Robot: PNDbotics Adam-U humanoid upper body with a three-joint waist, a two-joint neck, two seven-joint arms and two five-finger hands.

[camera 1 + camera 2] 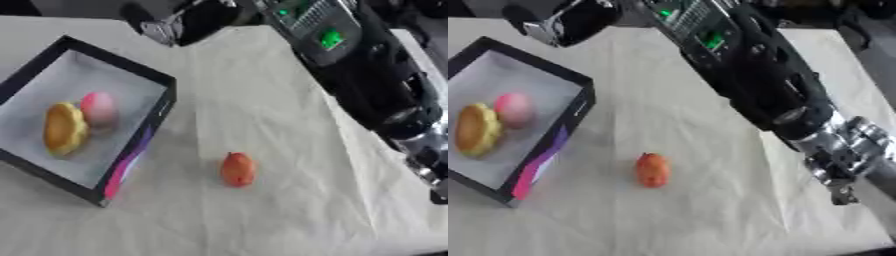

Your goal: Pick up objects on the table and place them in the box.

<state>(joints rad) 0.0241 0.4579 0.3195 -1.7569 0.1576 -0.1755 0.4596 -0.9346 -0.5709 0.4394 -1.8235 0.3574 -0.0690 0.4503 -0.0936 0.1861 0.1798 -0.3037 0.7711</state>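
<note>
No readable writing anywhere, just so you know. The only thing close to a label is the pink and purple stripe running down the near side wall of the shallow black-walled box (131,67), and it's too blurred to make out any letters. There are a couple of green lights on the grey panel of your right arm (710,40), no text there either.

The box has a pale lining, and inside it you've got two things: a round yellow bun-shaped item (64,128) lying toward the box's near-left part, and a round pink ball-like item (99,108) touching it on the side farther from you. Both sit flat on the lining.

Still out of the box: a small orange-red egg-shaped fruit (237,169), lying on the cream cloth-covered counter (262,90), off the box's near-right corner and clearly apart from the wall, nothing touching it.

Your right arm comes across from the right edge, well to the right of the box, black with silver joints. Its hand is cut off at the picture's edge, so I can't tell what its fingers are doing. Your left hand doesn't show in either view.
</note>
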